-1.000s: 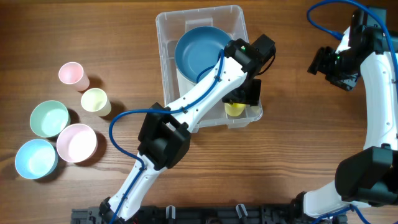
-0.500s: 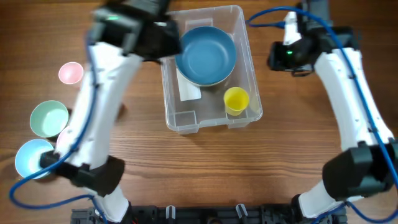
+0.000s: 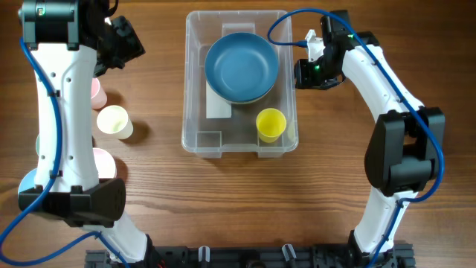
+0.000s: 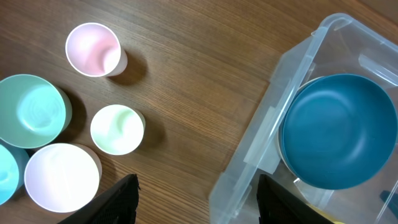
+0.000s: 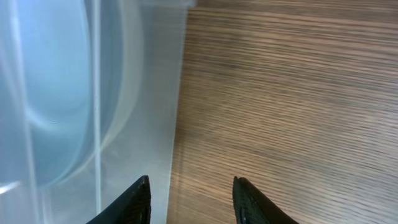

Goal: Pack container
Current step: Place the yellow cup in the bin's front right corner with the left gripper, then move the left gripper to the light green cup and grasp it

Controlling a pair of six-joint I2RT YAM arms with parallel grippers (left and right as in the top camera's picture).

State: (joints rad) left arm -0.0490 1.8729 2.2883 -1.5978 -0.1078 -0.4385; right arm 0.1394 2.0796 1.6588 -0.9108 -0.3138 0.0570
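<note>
The clear plastic container sits at the top middle of the table. It holds a dark blue bowl and a yellow cup. My left gripper is open and empty, high over the table to the container's left. In the left wrist view my left gripper hangs over bare wood beside the container and its blue bowl. My right gripper is open and empty at the container's right wall. In the right wrist view my right gripper is just outside that wall.
Left of the container stand a pink cup, a pale green cup, a green bowl, a pale pink bowl and a light blue bowl. In the overhead view my left arm hides most of them.
My left arm has pulled out of the container and swung far left, leaving the yellow cup inside. My right arm has moved in to the container's right wall. The container shifted slightly.
</note>
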